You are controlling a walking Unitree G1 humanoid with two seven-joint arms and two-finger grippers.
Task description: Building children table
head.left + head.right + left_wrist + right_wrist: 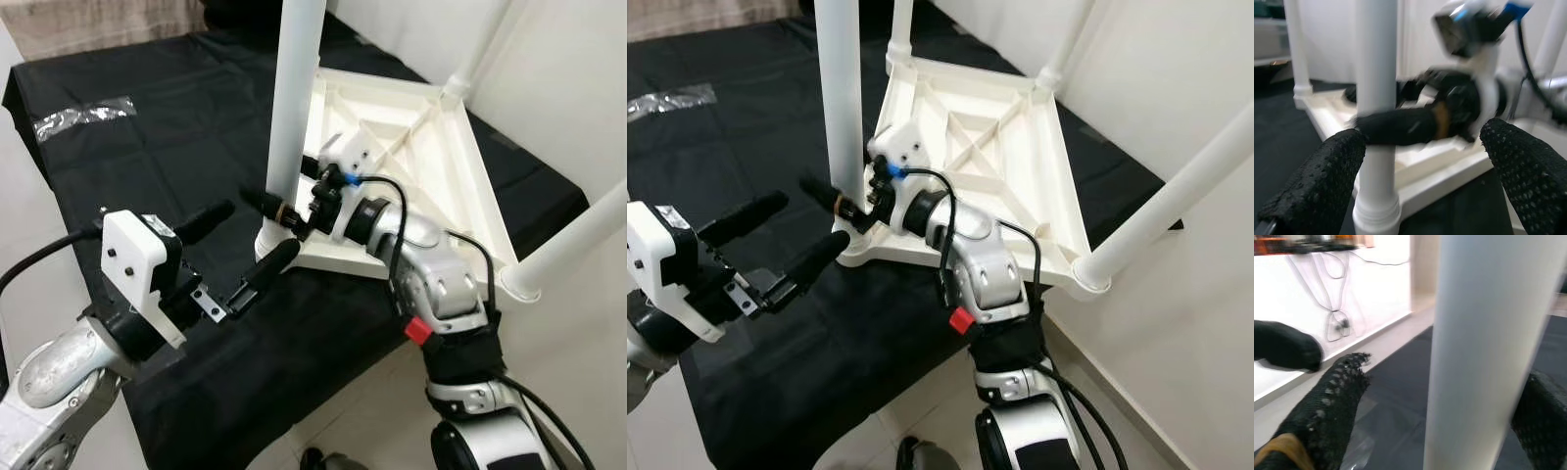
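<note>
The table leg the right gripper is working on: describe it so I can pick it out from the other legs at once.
On the black cloth lies the upturned white tabletop, legs pointing up. The leg stands at the corner nearest the robot's left side, between the right gripper's fingers, with the open left gripper just short of it.
</note>
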